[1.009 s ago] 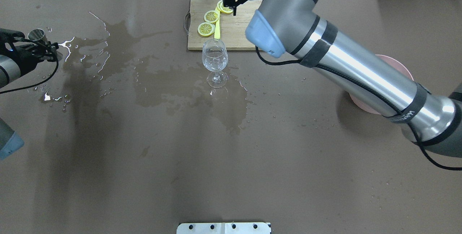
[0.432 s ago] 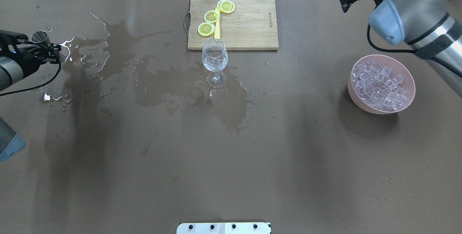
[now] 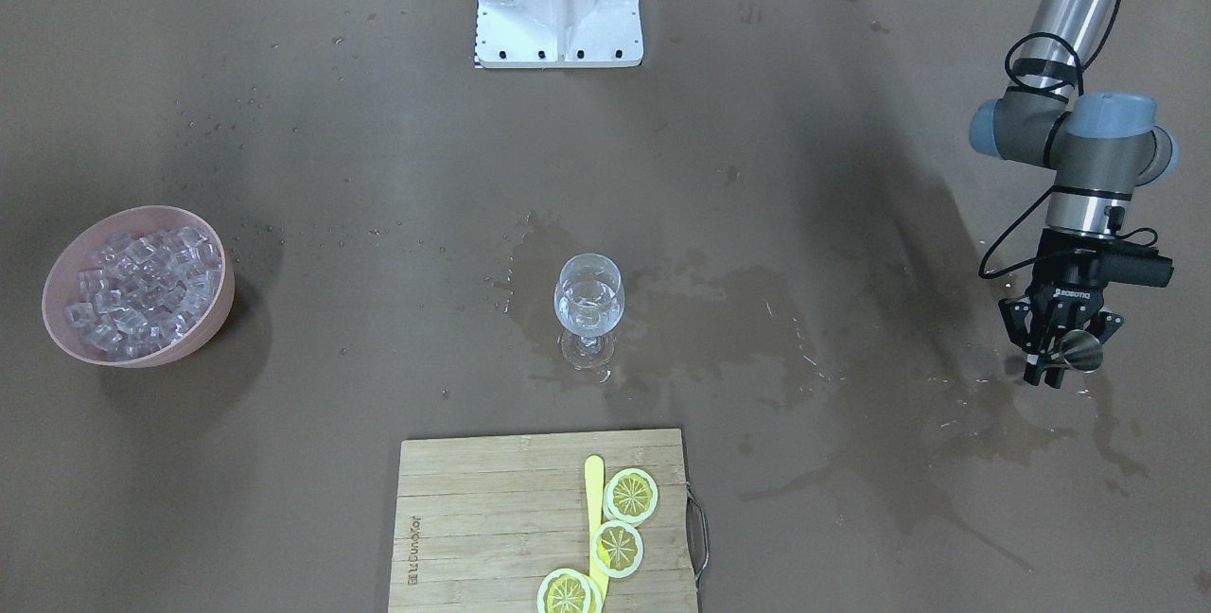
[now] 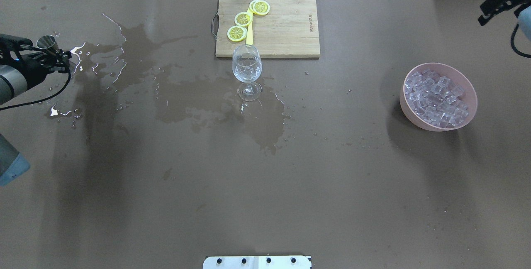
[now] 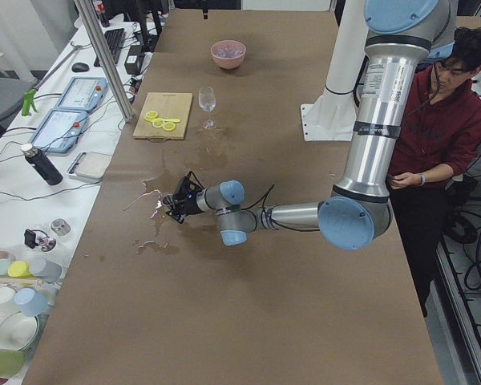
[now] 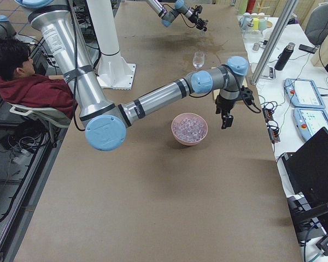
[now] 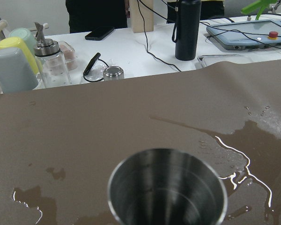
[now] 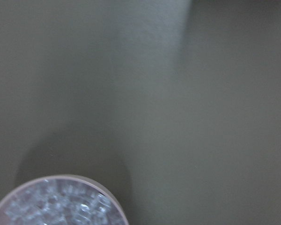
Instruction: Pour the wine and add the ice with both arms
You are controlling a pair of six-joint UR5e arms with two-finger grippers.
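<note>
A stemmed glass [image 4: 247,64] stands mid-table in front of the cutting board and holds a little clear wine; it also shows in the front view [image 3: 588,299]. Ice fills a pink bowl [image 4: 473,105] at the right, which also shows in the front view [image 3: 223,306] and the right wrist view [image 8: 61,206]. My left gripper [image 4: 53,55] is shut on a small steel cup [image 7: 167,192] low over the wet far-left table. My right gripper [image 4: 493,7] hangs at the far right, beyond the bowl; its jaws are open, but I cannot tell how far.
A wooden cutting board [image 4: 286,28] with lemon slices [image 4: 243,18] and a yellow knife lies behind the glass. Dark wet stains [image 4: 199,94] spread from the left to the middle. The white mounting base [image 3: 558,3] sits at the robot's edge.
My right arm has swung from over the cutting board to the far right, past the bowl, which it now uncovers. My left gripper and the cup have stayed put.
</note>
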